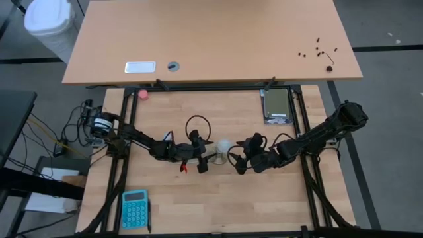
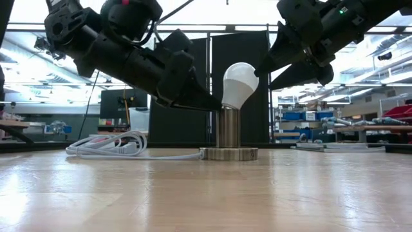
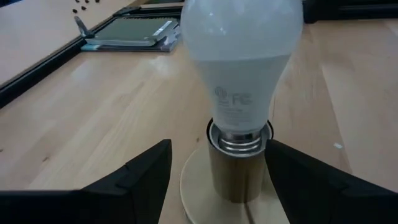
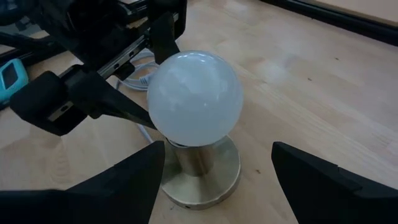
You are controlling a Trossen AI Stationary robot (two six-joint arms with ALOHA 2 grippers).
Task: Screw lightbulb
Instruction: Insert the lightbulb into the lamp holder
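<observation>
The white lightbulb [image 2: 239, 82] stands tilted in the mouth of a metal socket [image 2: 227, 129] on a round base disc [image 2: 228, 153], mid-table. Part of its screw thread [image 3: 239, 140] shows above the socket's rim. My left gripper [image 1: 206, 156] is open on the bulb's left; its fingers stand on either side of the socket's top and the bulb's neck. My right gripper [image 1: 236, 158] is open on the bulb's right. It slants down, and its fingers [image 4: 311, 174] stand clear on either side of the globe [image 4: 194, 96]. My left gripper has one finger [image 3: 292, 168] close beside the socket's top [image 3: 249, 155], coming nearly level from the table's left. I cannot tell whether it touches. The other finger [image 3: 143, 171] stands apart from the socket.
A white cord [image 2: 106, 145] runs from the base disc and lies coiled to the left. A teal calculator [image 1: 135, 208] lies near the front left. A pink ball [image 1: 143, 94] and a grey flat device [image 1: 277, 106] lie at the far side, under a desk's edge [image 1: 211, 79].
</observation>
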